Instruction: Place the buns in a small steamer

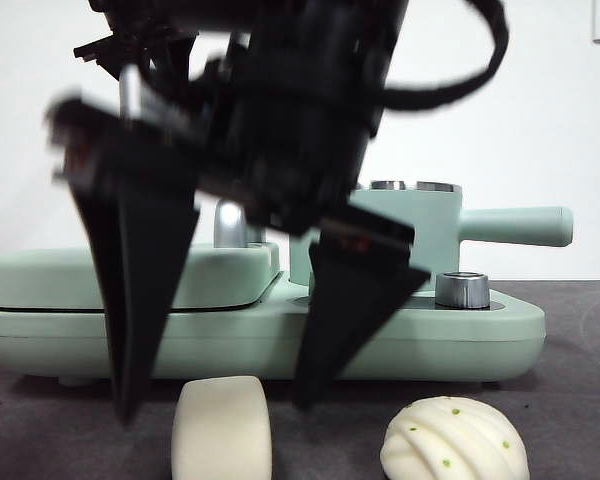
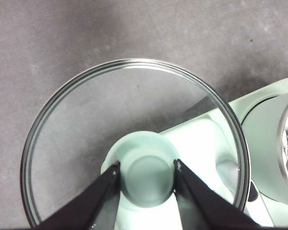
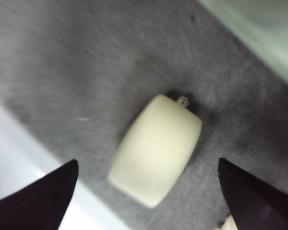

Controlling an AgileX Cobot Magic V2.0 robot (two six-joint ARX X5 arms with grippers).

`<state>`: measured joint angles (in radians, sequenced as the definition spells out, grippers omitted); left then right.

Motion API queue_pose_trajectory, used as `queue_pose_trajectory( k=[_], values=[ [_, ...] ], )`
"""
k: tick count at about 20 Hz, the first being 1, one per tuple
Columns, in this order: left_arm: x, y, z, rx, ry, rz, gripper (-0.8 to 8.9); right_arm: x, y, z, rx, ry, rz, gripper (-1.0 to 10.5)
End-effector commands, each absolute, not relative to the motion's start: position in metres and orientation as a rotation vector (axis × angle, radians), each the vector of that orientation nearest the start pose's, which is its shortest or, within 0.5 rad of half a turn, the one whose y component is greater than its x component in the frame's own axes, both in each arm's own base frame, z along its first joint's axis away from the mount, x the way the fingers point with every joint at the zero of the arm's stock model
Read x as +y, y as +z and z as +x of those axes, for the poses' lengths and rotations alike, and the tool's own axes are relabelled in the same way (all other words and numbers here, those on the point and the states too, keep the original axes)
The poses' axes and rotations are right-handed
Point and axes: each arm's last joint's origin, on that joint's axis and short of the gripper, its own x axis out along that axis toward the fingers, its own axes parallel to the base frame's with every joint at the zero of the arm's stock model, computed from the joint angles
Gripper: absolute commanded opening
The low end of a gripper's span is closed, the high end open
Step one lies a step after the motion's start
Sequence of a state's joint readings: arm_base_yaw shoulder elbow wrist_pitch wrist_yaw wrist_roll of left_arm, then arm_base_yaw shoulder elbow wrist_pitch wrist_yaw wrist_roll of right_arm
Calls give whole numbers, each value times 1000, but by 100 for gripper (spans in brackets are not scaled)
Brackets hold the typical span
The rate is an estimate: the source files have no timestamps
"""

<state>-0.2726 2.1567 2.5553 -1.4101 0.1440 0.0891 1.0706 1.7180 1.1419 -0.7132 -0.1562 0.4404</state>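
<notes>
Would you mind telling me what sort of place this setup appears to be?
Probably a lab tabletop staged as a kitchen: a mint-green cooker with its steamer, two buns on grey cloth, plain white wall.

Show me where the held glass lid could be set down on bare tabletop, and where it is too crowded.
Bare grey tabletop spreads beneath the glass lid, which the left claw grips by its knob, beside the green cooker base. In front of the base it is crowded: the open right claw straddles the smooth bun, with the pleated bun alongside.
</notes>
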Motion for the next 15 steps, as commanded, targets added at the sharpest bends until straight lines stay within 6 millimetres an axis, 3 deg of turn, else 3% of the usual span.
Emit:
queue_pose_trajectory(
  k=[1,4,8,10,15],
  values=[
    [-117,402,402,943,-429,139,115,295,181,151,1410,732,-268,357],
    [-117,402,402,942,-429,139,115,296,178,152,1410,727,-272,130],
    [-115,402,403,944,-423,136,115,298,189,157,1415,728,-258,108],
    [-113,402,403,944,-420,134,115,297,212,169,1428,701,-254,108],
    [-110,402,404,945,-412,130,115,272,313,218,1373,666,-220,108]
  ],
)
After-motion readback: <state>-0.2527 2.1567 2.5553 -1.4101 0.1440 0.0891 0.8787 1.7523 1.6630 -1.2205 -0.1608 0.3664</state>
